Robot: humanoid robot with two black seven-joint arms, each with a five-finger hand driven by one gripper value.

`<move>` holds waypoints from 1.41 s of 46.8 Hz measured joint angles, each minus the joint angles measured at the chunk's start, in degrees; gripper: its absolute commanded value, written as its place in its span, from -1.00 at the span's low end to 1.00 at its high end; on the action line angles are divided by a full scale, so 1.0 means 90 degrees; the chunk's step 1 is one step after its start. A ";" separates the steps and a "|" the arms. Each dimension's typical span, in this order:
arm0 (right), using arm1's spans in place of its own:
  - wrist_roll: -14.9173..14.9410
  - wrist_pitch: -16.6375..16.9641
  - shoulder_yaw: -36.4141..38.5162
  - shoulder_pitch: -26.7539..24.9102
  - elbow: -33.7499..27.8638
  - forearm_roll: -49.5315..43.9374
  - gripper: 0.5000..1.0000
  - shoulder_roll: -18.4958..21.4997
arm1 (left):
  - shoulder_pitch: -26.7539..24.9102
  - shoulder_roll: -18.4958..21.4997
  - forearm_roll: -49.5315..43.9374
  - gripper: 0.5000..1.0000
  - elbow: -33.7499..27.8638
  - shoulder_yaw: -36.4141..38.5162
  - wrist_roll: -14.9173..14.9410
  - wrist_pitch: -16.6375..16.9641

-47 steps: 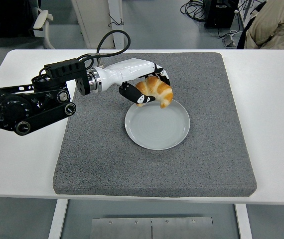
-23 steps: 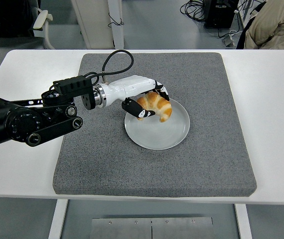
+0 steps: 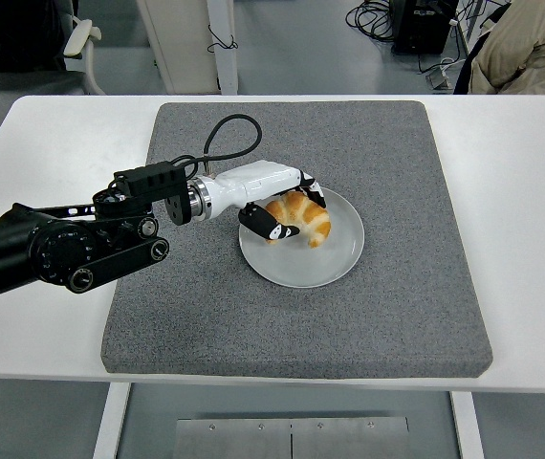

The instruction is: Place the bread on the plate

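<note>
A golden croissant (image 3: 306, 218) is held over the upper left part of a pale round plate (image 3: 335, 258) at the middle of a grey mat. My left hand (image 3: 290, 212), white with black fingertips, reaches in from the left and is still curled around the croissant's left end, thumb in front and fingers behind. The croissant seems to be just above the plate. The right arm is out of view.
The grey mat (image 3: 397, 316) covers most of the white table (image 3: 521, 239). A black cable (image 3: 223, 134) loops up from my left wrist. A person's beige sleeve (image 3: 531, 48) shows at the top right corner.
My left hand has moved down and toward me with the croissant, lowering it from above the plate's far rim toward the plate.
</note>
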 measured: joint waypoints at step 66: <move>0.0000 0.0000 -0.0001 0.0000 0.0001 0.0000 1.00 0.0000 | 0.0177 -0.0206 -0.0152 0.83 0.0330 0.0091 -0.0005 0.0022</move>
